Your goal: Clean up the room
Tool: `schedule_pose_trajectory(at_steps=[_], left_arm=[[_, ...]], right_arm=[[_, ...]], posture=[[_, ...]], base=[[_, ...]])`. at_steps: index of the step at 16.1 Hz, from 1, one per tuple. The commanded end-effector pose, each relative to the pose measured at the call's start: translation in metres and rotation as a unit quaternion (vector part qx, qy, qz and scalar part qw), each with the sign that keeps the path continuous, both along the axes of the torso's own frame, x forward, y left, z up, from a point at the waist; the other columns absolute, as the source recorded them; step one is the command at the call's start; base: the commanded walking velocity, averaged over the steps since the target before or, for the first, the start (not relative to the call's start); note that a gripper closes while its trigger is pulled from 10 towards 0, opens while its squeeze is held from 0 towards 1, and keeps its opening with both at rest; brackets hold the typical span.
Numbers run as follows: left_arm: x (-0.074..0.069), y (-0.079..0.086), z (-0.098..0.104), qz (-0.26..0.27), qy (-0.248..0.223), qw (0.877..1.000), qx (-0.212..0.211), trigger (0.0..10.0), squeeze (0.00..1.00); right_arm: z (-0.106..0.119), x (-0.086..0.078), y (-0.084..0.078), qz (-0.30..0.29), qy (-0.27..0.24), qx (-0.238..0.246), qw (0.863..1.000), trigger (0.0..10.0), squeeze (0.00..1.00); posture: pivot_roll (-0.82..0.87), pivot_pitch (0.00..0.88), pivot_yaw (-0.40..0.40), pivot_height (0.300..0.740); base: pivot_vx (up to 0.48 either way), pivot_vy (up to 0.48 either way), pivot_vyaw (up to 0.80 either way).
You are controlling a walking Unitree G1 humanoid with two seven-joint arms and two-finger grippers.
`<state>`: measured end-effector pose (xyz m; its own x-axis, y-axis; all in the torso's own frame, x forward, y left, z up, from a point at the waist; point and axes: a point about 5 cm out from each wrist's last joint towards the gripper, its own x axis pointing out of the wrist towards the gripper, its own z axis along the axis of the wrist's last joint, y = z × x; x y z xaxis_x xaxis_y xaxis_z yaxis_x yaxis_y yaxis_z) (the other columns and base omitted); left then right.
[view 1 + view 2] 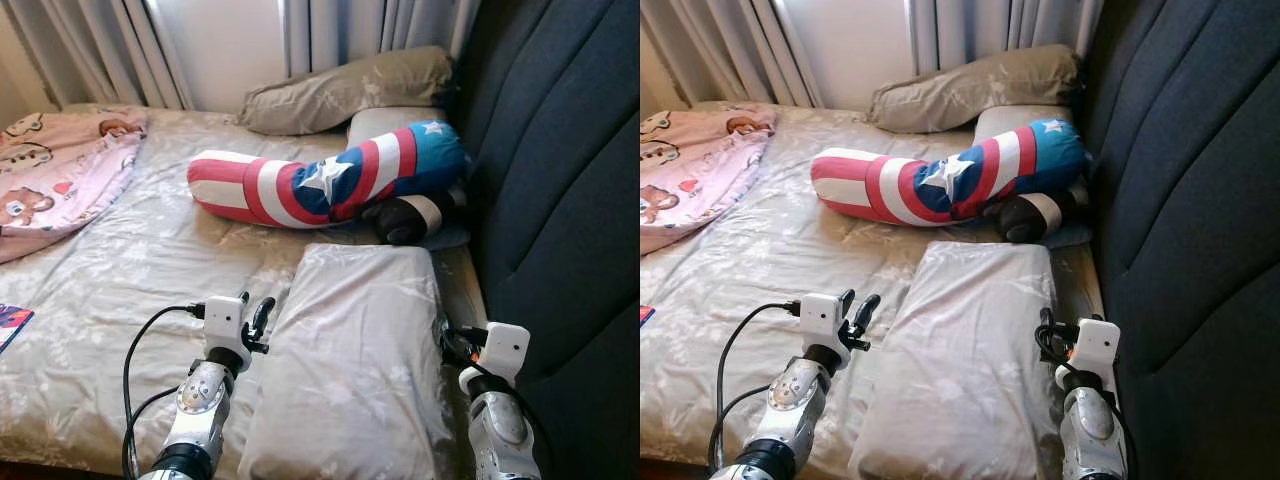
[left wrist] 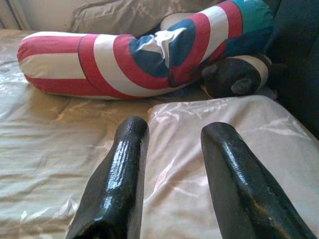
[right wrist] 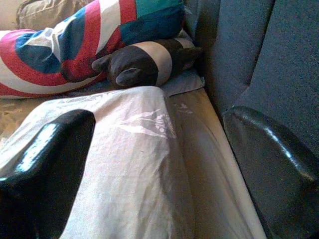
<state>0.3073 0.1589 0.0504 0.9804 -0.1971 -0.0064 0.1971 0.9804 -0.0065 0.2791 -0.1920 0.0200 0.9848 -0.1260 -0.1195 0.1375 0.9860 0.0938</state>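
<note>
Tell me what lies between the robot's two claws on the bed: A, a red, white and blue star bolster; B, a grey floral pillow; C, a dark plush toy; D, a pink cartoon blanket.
B: the grey floral pillow lies lengthwise between the left claw and the right claw.

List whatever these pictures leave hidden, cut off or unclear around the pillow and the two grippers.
- Right gripper: in the eye views its wrist housing hides the jaws.
- Grey pillow: near end cut off by the eye views' bottom edge.
- Dark plush toy: partly under the striped star bolster; its shape is unclear.
- Pink blanket: cut off by the left edge.
</note>
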Motion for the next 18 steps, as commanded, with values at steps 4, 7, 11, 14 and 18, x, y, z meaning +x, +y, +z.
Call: schedule_pose_trajectory(at_steps=[4,7,11,14,18], left_arm=[[0.0,-0.0019,0.0015,-0.019,0.0,1.0,0.008,10.0,0.0],[0.0007,-0.0021,0.0023,-0.022,0.001,1.0,0.008,10.0,0.0],[0.002,-0.0021,0.0036,-0.023,0.001,1.0,0.007,10.0,0.0],[0.0023,-0.0016,0.0044,-0.023,0.001,1.0,0.007,10.0,0.0],[0.003,-0.0015,0.0051,-0.024,0.001,1.0,0.004,10.0,0.0]], right_arm=[[-0.004,-0.0048,-0.0022,-0.003,0.01,-0.002,1.0,10.0,0.0],[-0.0053,-0.0038,-0.0029,-0.006,0.019,0.004,1.0,10.0,0.0],[-0.004,-0.004,-0.0043,-0.005,0.015,-0.005,1.0,10.0,0.0],[-0.004,-0.0035,-0.0048,-0.006,0.017,-0.004,1.0,10.0,0.0],[-0.0039,-0.0029,-0.0049,-0.006,0.018,-0.002,1.0,10.0,0.0]], posture=[[-0.02,0.0,-0.034,0.686],[-0.02,0.0,-0.032,0.671],[-0.02,0.0,-0.037,0.656],[-0.02,0.003,-0.041,0.656],[-0.02,0.006,-0.042,0.656]], base=[[0.0,0.0,0.0],[0.0,0.0,0.0],[0.0,0.0,0.0],[0.0,0.0,0.0],[0.0,0.0,0.0]])
